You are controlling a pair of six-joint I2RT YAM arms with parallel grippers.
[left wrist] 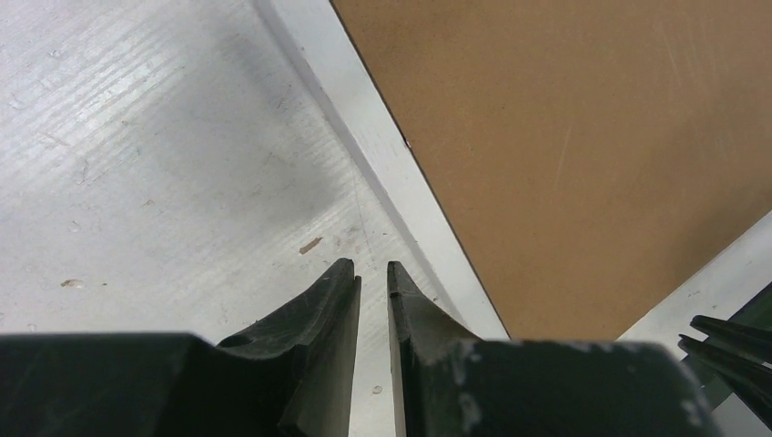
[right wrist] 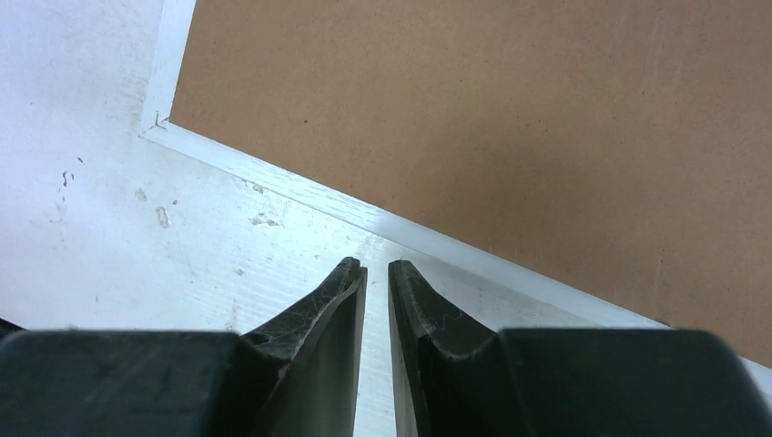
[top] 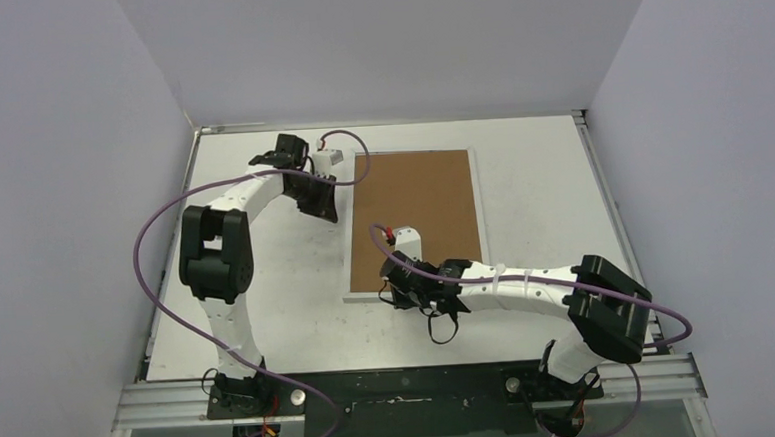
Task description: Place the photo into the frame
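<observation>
Two hands are stationed at the frame (right wrist: 300,185), which lies face down on the surface (top: 531,171) with the brown backing board (top: 418,212) seated inside its white rim. Left hand (left wrist: 373,271): beside the rim about midway along the left side, fingers closed to a narrow slit, gripping nothing. Right hand (right wrist: 377,269): at the near edge by the near left corner, fingers likewise almost together and empty. The photo is not visible in any view; it may lie beneath the board, but this cannot be confirmed. Judged status: insertion appears largely done; what is left is probably pressing the board flush and securing it
</observation>
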